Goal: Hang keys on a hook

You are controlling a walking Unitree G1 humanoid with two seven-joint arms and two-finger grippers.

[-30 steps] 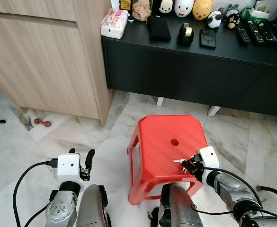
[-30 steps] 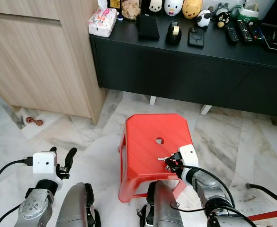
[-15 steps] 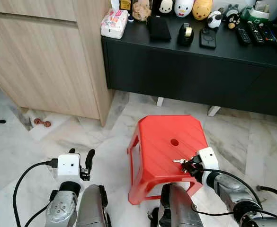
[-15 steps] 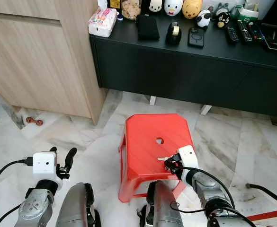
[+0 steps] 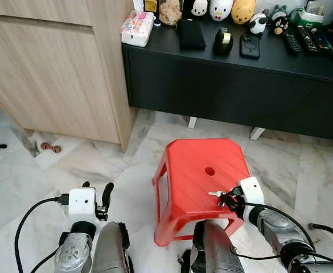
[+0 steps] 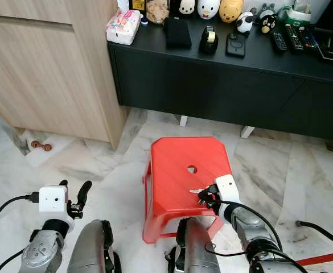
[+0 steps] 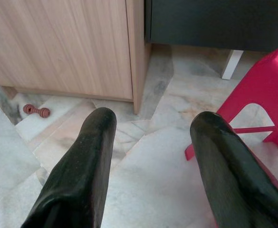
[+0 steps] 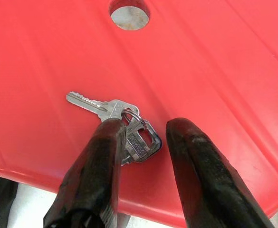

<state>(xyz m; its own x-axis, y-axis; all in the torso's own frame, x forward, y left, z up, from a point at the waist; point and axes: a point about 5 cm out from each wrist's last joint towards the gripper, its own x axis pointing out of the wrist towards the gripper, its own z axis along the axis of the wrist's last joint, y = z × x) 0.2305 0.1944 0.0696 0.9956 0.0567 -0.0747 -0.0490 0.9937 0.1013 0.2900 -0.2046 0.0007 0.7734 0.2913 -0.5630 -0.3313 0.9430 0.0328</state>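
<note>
Here, the pale wooden cabinet [image 5: 58, 62] stands at ten o'clock, the long black low desk [image 5: 234, 79] at twelve. The red plastic stool [image 5: 203, 176] sits centre. At five o'clock, the right gripper [image 8: 141, 140] hovers with jaws apart astride the small bunch of silver keys [image 8: 115, 118] lying on the stool's near edge. The left gripper [image 7: 153, 156], jaws apart, hangs at seven o'clock.

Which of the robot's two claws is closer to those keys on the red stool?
The right one. The right gripper straddles the keys on the red stool, fingers open. The left gripper hangs over the floor, well left of the stool.
</note>
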